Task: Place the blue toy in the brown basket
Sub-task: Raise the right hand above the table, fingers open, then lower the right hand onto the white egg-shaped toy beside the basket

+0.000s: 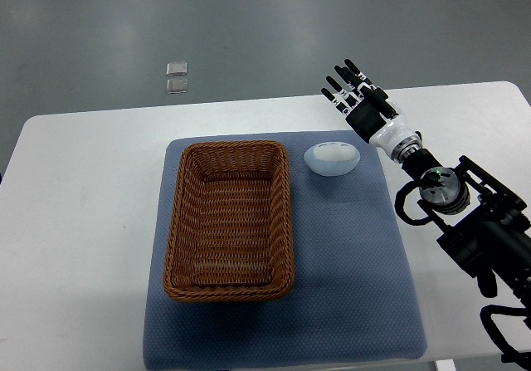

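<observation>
Nearest the camera, the right arm (473,230) enters from the right edge, dark-jointed, angling up and left across the white bench (75,222). A blue mat (348,280) covers the bench's centre. On the mat's left half sits the brown basket (228,219), rectangular, wicker, nothing visible inside. Beyond the basket's far right corner, just beside it but apart, the blue toy (332,158) lies on the mat: pale, rounded, egg-like. Farther still, the right hand (358,97) hangs beyond and to the right of the toy, clear of it, fingers (342,83) spread and extended, holding nothing. On the grey floor past the bench lie two small clear squares (176,77).
</observation>
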